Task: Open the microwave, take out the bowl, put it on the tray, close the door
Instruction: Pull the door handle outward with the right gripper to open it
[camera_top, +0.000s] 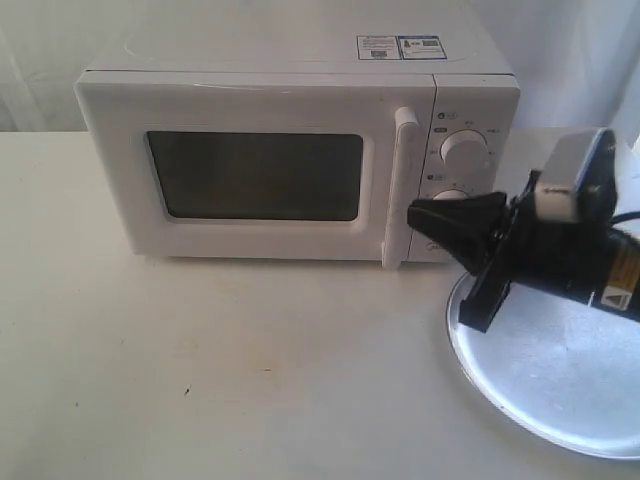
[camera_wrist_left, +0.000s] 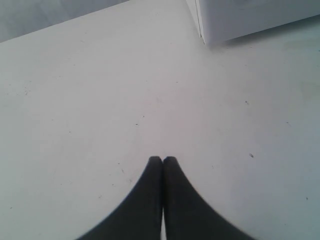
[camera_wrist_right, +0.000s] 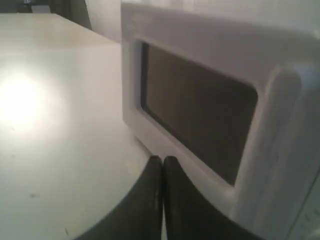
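Observation:
The white microwave (camera_top: 300, 90) stands at the back of the table with its door (camera_top: 255, 178) closed; the dark window (camera_wrist_right: 195, 105) fills much of the right wrist view. My right gripper (camera_top: 414, 214) is shut and empty, its tip just right of the vertical bar handle (camera_top: 398, 190), in front of the knobs (camera_top: 463, 148). In its own view the right gripper (camera_wrist_right: 163, 159) points at the door's lower frame. The silver tray (camera_top: 560, 380) lies under the right arm. My left gripper (camera_wrist_left: 163, 159) is shut over bare table, near a microwave corner (camera_wrist_left: 240, 17). The bowl is hidden.
The white table (camera_top: 220, 370) spreads in front of the microwave. The right arm's black body and wrist camera (camera_top: 575, 185) hang over the tray's far edge. A pale curtain backs the scene.

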